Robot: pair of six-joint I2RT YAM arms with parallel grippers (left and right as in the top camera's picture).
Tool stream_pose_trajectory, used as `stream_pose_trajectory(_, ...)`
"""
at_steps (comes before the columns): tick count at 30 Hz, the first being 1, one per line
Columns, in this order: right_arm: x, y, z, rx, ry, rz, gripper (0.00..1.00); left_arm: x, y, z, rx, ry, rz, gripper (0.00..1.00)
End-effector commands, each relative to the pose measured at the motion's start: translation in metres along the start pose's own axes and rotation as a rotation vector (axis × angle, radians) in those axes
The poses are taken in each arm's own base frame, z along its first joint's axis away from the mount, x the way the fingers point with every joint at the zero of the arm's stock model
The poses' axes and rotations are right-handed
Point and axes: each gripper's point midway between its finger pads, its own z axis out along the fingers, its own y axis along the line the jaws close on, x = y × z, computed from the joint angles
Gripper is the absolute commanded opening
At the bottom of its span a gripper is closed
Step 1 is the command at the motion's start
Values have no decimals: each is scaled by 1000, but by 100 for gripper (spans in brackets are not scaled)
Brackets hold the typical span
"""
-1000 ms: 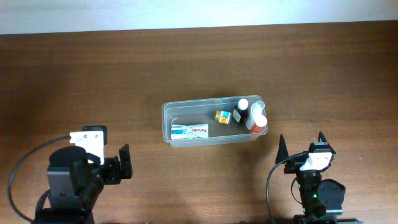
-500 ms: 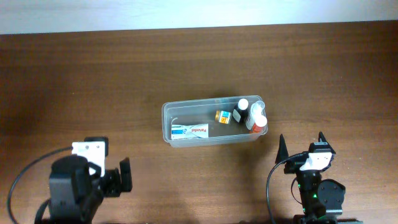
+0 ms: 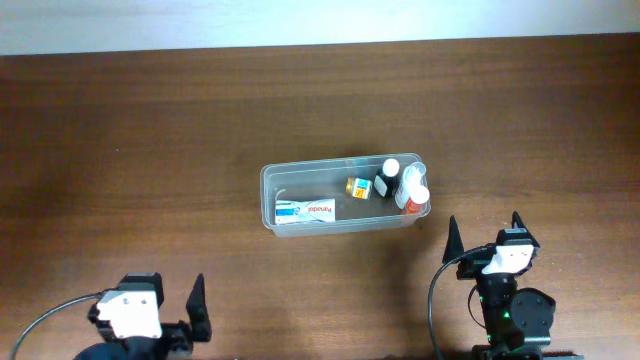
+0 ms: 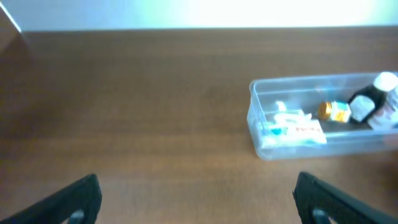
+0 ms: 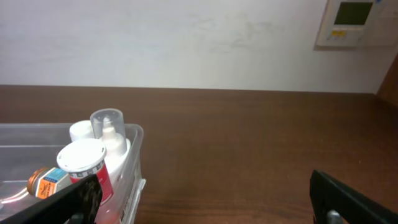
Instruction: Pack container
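Observation:
The clear plastic container (image 3: 270,195) stands mid-table. It holds a white Panadol box (image 3: 306,210), a small orange jar (image 3: 358,187), a black bottle (image 3: 386,181) and a red bottle with a white cap (image 3: 416,198). The container also shows in the left wrist view (image 4: 258,134) and the right wrist view (image 5: 134,158). My left gripper (image 4: 199,199) is open and empty near the front left edge, far from the container. My right gripper (image 5: 205,199) is open and empty, just front-right of the container.
The brown wooden table (image 3: 150,130) runs to a white wall at the back. A wall thermostat (image 5: 352,22) shows in the right wrist view. The left arm (image 3: 135,320) sits at the bottom edge of the overhead view.
My left arm has pulled back toward the front edge of the table, away from the container. The right arm and the container's contents have not moved.

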Motion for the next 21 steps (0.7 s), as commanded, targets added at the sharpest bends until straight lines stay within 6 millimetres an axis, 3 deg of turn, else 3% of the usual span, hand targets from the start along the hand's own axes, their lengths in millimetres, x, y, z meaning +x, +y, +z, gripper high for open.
stream_pose_trajectory(1, 1, 4, 0, -20, -2, 1, 98, 14, -1, 24, 12, -35, -16, 99)
stream_pose_trajectory(8, 1, 4, 0, -20, -2, 1, 98, 2, -3, 74, 27, -278, -11, 99)
stream_pose_trajectory(14, 1, 4, 0, -20, -2, 1, 98, -10, -3, 88, 31, -520, 1, 100)
stream_pose_trajectory(17, 1, 4, 0, -20, -2, 1, 98, -4, -2, 95, 29, -559, 12, 99)
stream_pose_trajectory(21, 1, 4, 0, -20, -2, 1, 98, 28, -3, 114, 34, -443, 11, 99)
